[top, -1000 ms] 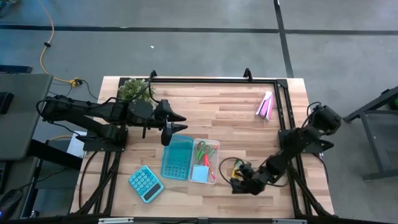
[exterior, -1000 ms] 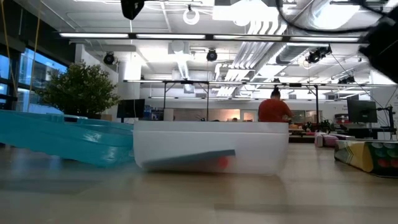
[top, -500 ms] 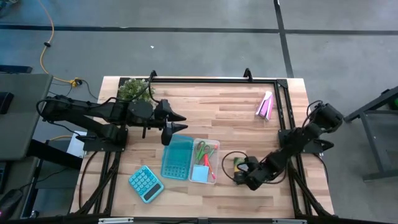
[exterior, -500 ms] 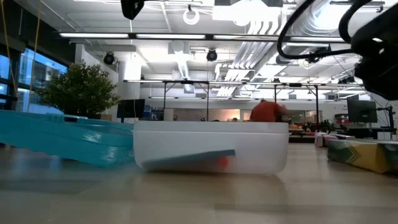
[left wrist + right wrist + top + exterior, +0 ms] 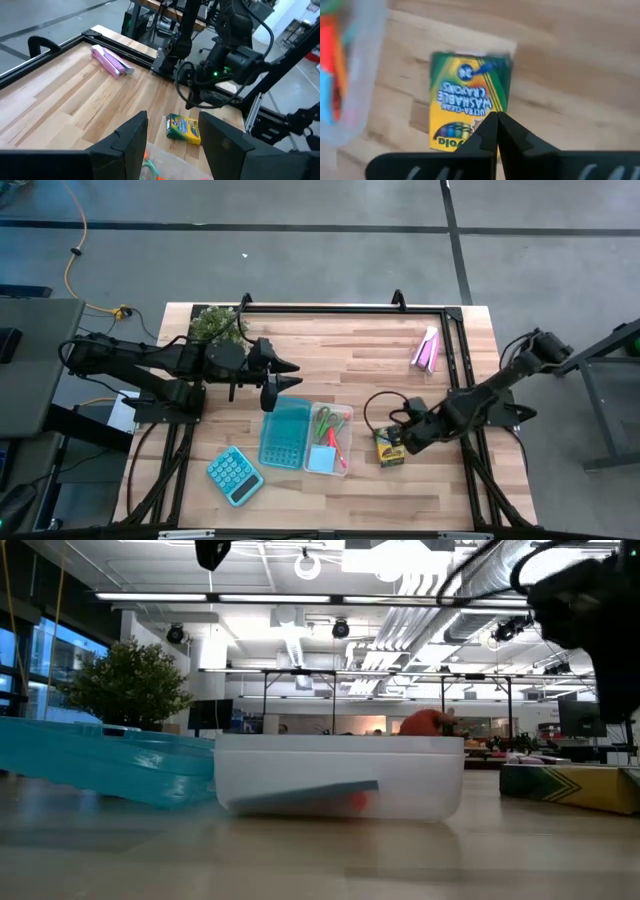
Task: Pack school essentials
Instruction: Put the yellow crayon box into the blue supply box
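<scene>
Now | crayon box (image 5: 389, 447) flat on the desk (image 5: 380, 370), just beside the clear bin (image 5: 345, 442) | right gripper (image 5: 408, 442) pressed together, empty, over the box's far edge from the bin | left gripper (image 5: 287, 375) spread, waiting beyond the bin | risk: closed fingers cannot grasp, may shove the box away.

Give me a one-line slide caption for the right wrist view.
Right gripper, fingers shut and empty, poised over the crayon box lying flat on the wooden table, beside the clear bin.
</scene>
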Available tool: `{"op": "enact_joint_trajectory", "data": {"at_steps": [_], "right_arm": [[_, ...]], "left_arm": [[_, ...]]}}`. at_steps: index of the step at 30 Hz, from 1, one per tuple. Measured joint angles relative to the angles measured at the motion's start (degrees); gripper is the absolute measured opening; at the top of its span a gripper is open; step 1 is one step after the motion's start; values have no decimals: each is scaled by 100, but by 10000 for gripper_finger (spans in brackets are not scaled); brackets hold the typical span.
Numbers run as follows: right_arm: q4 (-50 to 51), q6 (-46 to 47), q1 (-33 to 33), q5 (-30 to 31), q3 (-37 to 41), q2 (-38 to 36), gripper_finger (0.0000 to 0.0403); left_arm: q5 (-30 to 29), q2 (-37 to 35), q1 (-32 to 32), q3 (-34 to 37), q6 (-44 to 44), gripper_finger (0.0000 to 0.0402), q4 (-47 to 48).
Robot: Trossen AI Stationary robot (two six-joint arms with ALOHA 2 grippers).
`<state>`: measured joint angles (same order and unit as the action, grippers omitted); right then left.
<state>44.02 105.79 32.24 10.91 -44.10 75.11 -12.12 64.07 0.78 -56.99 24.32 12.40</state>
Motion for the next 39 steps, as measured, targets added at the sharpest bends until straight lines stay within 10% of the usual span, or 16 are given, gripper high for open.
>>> {"op": "enact_joint_trajectory", "data": {"at_steps": [7, 18, 28, 39], "right_arm": [[-507, -1852, -13, -967, 0, -364, 0], [-2103, -1776, 236, -1689, -2, 1194, 0], [-2115, -1974, -189, -1203, -2, 1394, 0], [-613, -4203, -1643, -979, -7, 1396, 0]], "left_arm": [[-32, 0, 0, 0, 57, 165, -12], [-50, 0, 0, 0, 98, 165, -21], [-50, 0, 0, 0, 100, 165, -23], [-89, 0, 3, 0, 104, 165, -24]]}}
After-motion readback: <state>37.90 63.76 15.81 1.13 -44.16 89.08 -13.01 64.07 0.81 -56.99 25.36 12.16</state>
